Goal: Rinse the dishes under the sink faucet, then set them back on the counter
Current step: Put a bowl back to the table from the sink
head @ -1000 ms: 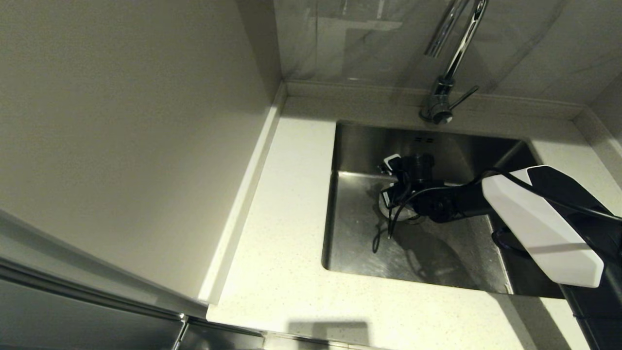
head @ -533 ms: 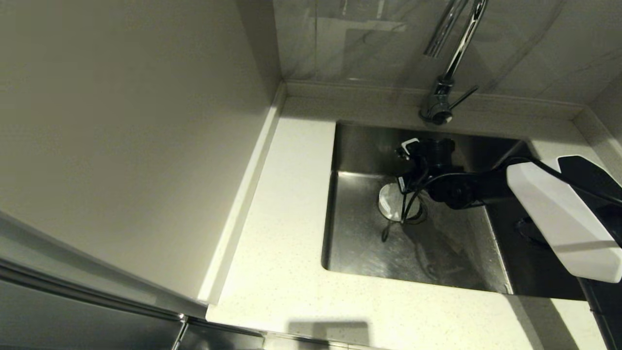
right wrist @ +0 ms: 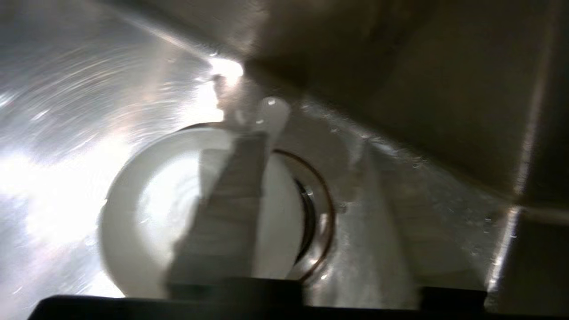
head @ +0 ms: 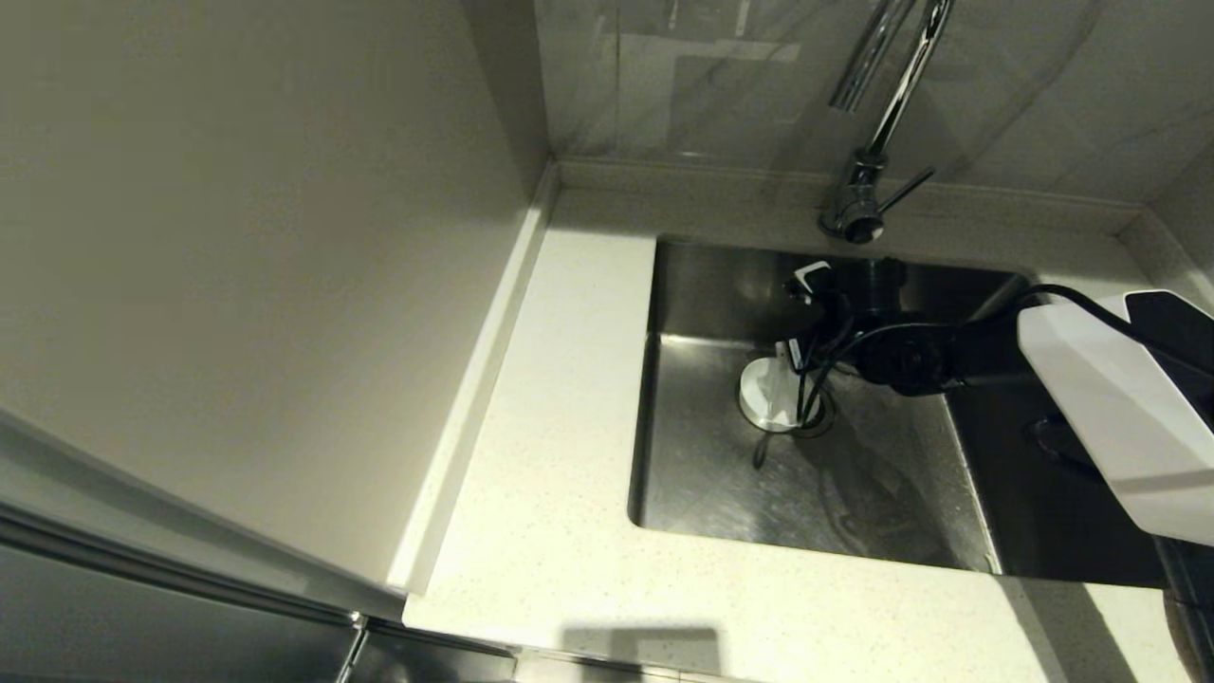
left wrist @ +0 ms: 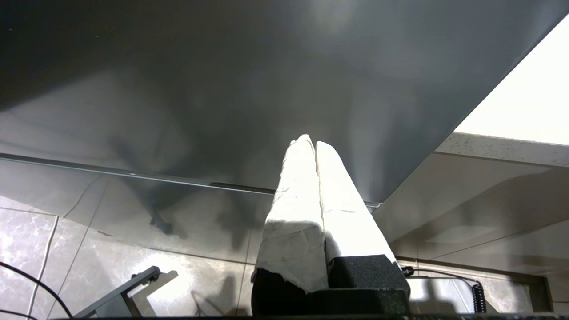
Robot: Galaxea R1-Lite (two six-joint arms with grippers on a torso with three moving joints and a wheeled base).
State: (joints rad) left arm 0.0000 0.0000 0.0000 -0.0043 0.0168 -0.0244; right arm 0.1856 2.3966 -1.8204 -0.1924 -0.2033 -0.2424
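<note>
Right claw over white bowl in sink; left claw parked, fingers together.

Right arm reaches from the right into the sink (head: pixel 702 455) – its claw (head: pixel 801 318) sits in the basin's back half, below the faucet (head: pixel 868 180), above the small white bowl (head: pixel 768 394). Bowl rests on the sink floor over the drain strainer (right wrist: pixel 318 213), partly covering it. Right wrist view is blurred – one finger (right wrist: pixel 231 195) crosses in front of the bowl, the other shows off to the side, so the claw reads as apart, gripping nothing. Cannot tell if it touches the bowl. Left claw (left wrist: pixel 313 146) is pressed together, empty, angled down and outward facing a dark surface, away from the sink. Pale speckled countertop (head: pixel 560 474) surrounds the basin.
</note>
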